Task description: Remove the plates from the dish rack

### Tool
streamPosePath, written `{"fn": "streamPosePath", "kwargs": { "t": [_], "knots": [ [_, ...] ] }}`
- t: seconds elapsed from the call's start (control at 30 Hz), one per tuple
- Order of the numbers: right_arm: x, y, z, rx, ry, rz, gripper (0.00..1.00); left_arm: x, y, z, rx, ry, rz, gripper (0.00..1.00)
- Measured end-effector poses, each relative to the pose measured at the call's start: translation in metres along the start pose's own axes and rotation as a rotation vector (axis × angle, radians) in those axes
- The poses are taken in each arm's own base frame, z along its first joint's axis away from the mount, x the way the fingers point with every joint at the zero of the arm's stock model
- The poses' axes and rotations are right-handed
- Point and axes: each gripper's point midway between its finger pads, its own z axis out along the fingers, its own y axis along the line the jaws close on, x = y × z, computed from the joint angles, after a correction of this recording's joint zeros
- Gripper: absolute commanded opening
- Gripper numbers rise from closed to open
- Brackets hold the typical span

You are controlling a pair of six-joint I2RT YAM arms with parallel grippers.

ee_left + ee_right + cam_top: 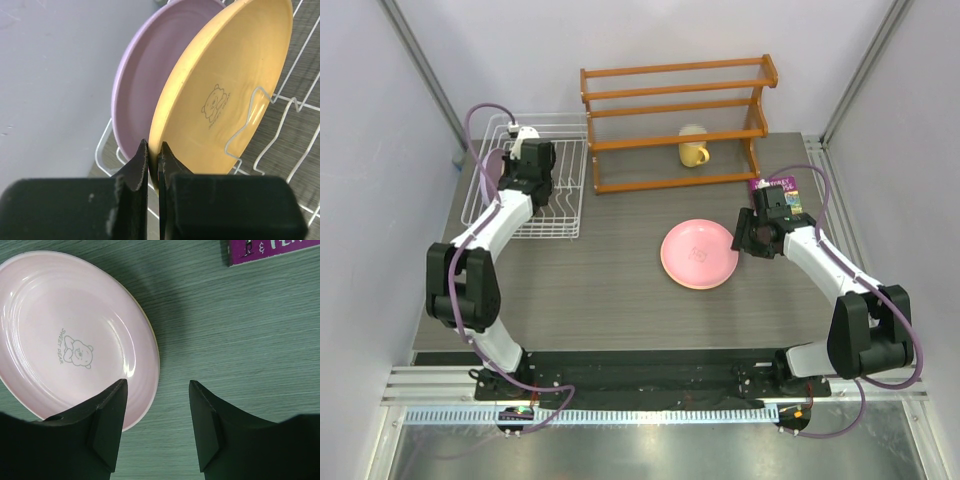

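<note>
Grey counter (620, 290): upper left, in the dish rack (565, 205), left jaws pinch the upright yellow plate (225, 90) by its lower rim; right jaws gape, empty.

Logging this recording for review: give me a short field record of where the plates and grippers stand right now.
left gripper: shut on rim of yellow plate, which stands upright in dish rack
lavender plate: upright in rack, just behind yellow plate
pink plate: flat on table
right gripper: open, over pink plate's edge, holding nothing
elsewhere: yellow mug on orange wooden shelf; purple book by right arm
</note>
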Motion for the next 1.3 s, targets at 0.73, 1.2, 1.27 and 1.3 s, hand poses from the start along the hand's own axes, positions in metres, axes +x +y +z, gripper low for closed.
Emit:
{"fn": "streamPosePath", "kwargs": {
  "t": [0.73, 1.2, 1.27, 1.3],
  "knots": [
    [0.000, 0.002, 0.001, -0.011, -0.001, 0.001, 0.59, -0.083, 0.024, -0.072, 0.008, -0.205, -0.016, 0.00],
    [-0.014, 0.019, -0.018, -0.098, -0.066, -0.001, 0.67, -0.093, -0.026, -0.129, 0.464, -0.196, -0.236, 0.00],
    [-0.020, 0.028, -0.025, -0.135, -0.092, -0.008, 0.68, -0.093, -0.034, -0.142, 0.554, -0.192, -0.294, 0.00],
    [-0.023, 0.033, -0.028, -0.153, -0.103, -0.010, 0.68, -0.092, -0.038, -0.149, 0.601, -0.184, -0.324, 0.00]
  ]
}}
